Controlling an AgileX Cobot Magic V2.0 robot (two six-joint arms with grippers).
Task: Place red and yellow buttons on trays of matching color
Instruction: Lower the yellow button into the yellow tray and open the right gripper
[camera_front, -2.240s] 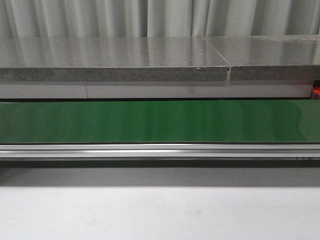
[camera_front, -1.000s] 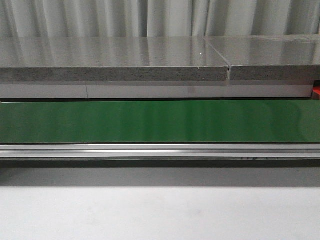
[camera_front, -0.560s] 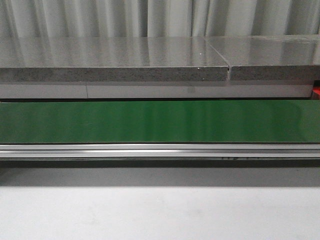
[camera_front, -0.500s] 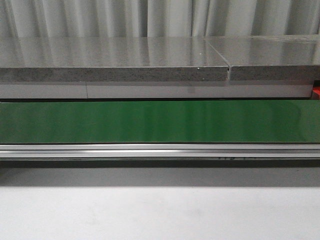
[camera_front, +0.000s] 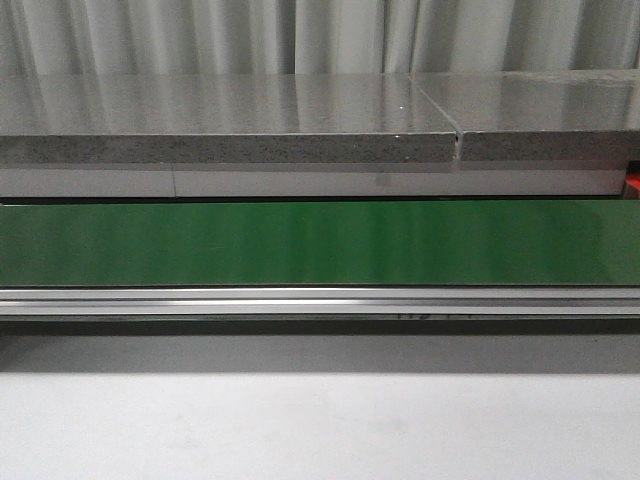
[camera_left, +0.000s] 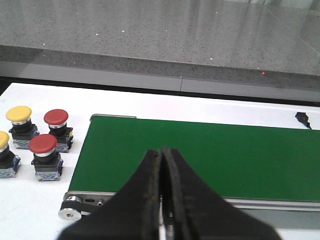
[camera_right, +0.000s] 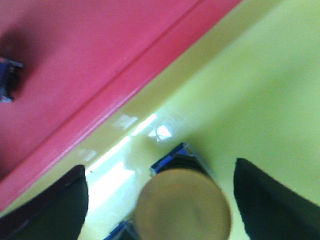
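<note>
Right jaws (camera_right: 160, 200) are spread wide, a yellow button (camera_right: 183, 205) sitting between them on the yellow tray (camera_right: 260, 95), not pinched. That looks like a release: the drop-off step, judged done bar the lift-away. The glossy red tray (camera_right: 65, 65) butts right alongside, a dark blurred base just visible on it. Left jaws (camera_left: 161, 200) are pressed together, holding nothing, poised above the smooth green belt (camera_left: 210, 155). Beside the belt's end, on the white tabletop (camera_left: 30, 210), wait two red buttons (camera_left: 56, 117) and two more yellow ones (camera_left: 18, 113), domed caps on black bodies. Next call: a clean retreat upward, then another pick.
</note>
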